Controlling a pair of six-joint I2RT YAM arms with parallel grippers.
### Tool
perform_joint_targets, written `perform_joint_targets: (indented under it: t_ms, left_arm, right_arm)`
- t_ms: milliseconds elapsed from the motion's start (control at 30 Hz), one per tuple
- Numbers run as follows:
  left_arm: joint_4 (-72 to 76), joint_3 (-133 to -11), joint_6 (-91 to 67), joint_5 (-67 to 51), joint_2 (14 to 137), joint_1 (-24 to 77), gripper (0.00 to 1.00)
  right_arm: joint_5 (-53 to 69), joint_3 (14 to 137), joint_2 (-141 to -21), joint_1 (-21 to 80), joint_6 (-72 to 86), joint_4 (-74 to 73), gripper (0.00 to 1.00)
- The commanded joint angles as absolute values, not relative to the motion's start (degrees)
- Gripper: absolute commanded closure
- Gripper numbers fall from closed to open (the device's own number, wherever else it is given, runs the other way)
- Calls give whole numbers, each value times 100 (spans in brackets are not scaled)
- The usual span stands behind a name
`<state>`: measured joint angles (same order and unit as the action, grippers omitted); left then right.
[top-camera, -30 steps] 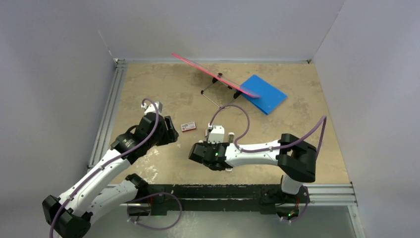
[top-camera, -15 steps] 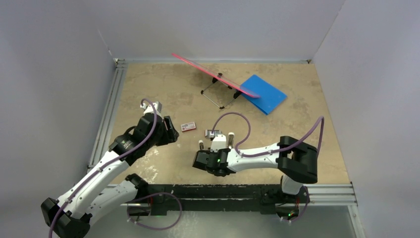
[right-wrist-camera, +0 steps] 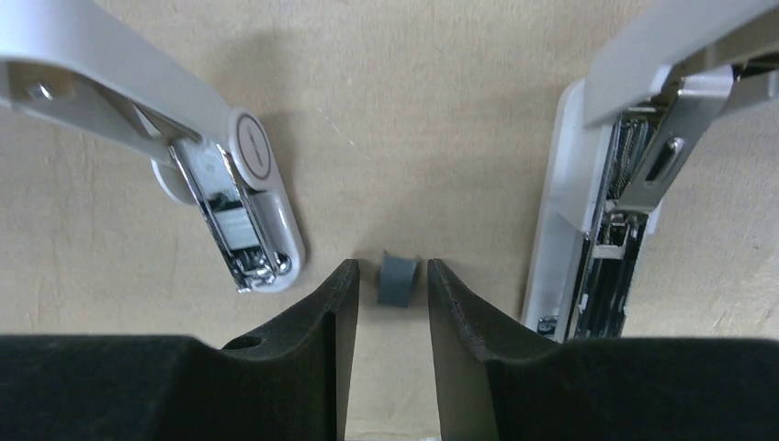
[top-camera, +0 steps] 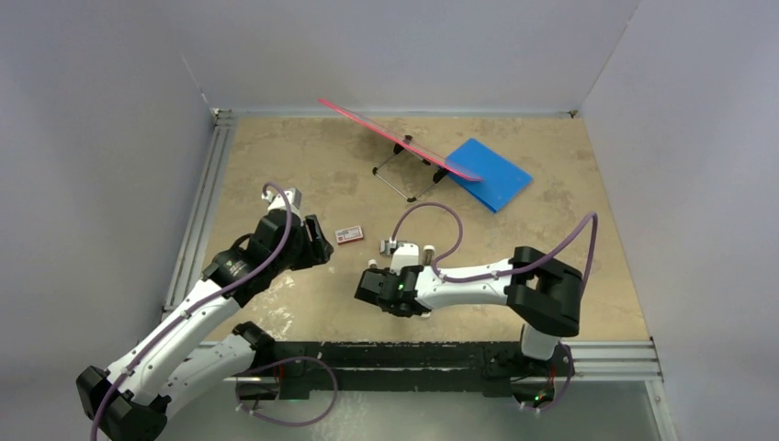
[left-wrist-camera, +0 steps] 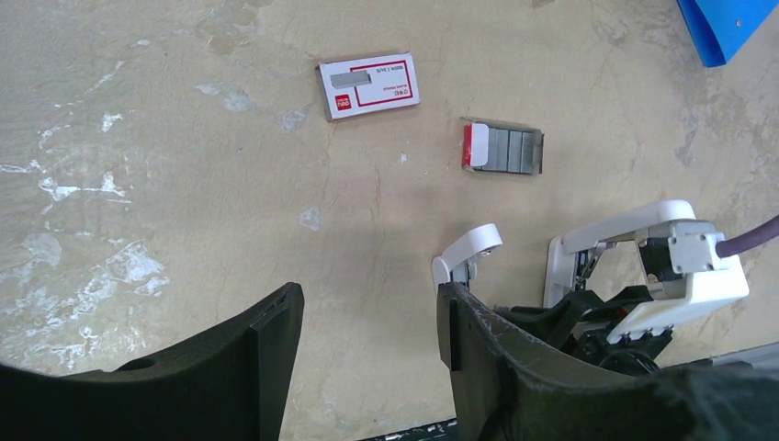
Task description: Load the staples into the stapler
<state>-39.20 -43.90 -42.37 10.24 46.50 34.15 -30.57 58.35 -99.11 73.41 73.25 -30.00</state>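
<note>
Grey staples (right-wrist-camera: 398,278) sit between the barely parted tips of the right claw (right-wrist-camera: 389,265), contact unclear.

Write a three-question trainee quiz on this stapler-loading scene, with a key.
1. True or false: the red-and-white cardboard staple box lies flat on the tan table, untouched by the left gripper, whose jaws stand open.
2. In the right wrist view, what sits between the right gripper jaws? A) a small grey block of staples B) a blue folder C) a pen
3. How many opened white bar-shaped staplers flank that block?
Key: 1 true; 2 A; 3 two.
</note>
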Motion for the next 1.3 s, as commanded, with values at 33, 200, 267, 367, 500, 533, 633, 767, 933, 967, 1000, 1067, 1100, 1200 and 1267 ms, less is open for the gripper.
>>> perform_joint_targets:
  t_ms: [33, 200, 267, 367, 500, 533, 633, 767, 933, 967, 1000, 1067, 1100, 1200, 1267]
  left_arm:
    - [-3618, -4352, -4142, 912, 4616, 3409, 45]
    - [-3596, -4351, -4139, 890, 4616, 3410, 45]
    - [-3582, -4334, -4146, 864, 4614, 3410, 45]
    - [-3560, -4317, -4148, 835, 4606, 3409, 45]
    - [-3560, -4315, -4148, 835, 4575, 3410, 45]
    - [-3560, -4315, -4148, 835, 4571, 3410, 45]
    - [-3560, -4307, -4157, 820, 4566, 3405, 45]
    - [-3542, -4298, -4157, 787, 4589, 3407, 45]
    - [-3549, -4293, -4157, 774, 4621, 3405, 45]
    - [-3551, -4290, -4157, 773, 4623, 3407, 45]
    - [-3551, -4289, -4157, 773, 4621, 3408, 45]
    - [-3566, -4290, -4157, 773, 4624, 3407, 45]
    - [-3576, -4289, -4167, 773, 4630, 3402, 45]
    - [-3595, -4285, -4174, 790, 4627, 3409, 45]
    - [-3602, -4288, -4175, 799, 4635, 3410, 45]
  right_arm:
    - [-3265, 6114, -10183, 7268, 7229, -3153, 66]
    - [-3172, 6069, -10154, 7265, 7312, -3220, 72]
    - [-3170, 6052, -10124, 7262, 7385, -3253, 75]
    - [-3178, 6022, -10086, 7264, 7401, -3212, 77]
    - [-3216, 6038, -10129, 7268, 7373, -3195, 81]
    - [-3217, 6038, -10131, 7267, 7374, -3198, 82]
    - [-3330, 6038, -10060, 7266, 7483, -3269, 84]
    - [-3728, 6088, -9721, 7269, 7730, -3520, 85]
    - [-4208, 6057, -9113, 7269, 8087, -3861, 85]
    - [-4282, 6017, -9015, 7262, 8141, -3912, 85]
    - [-4332, 5942, -8927, 7253, 8218, -3983, 85]
    - [-4382, 5780, -8783, 7204, 8387, -4108, 84]
    - [-4394, 5674, -8710, 7176, 8472, -4149, 84]
    - [-4341, 5362, -8476, 7075, 8664, -4253, 84]
    - [-4304, 5167, -8278, 7006, 8708, -4259, 84]
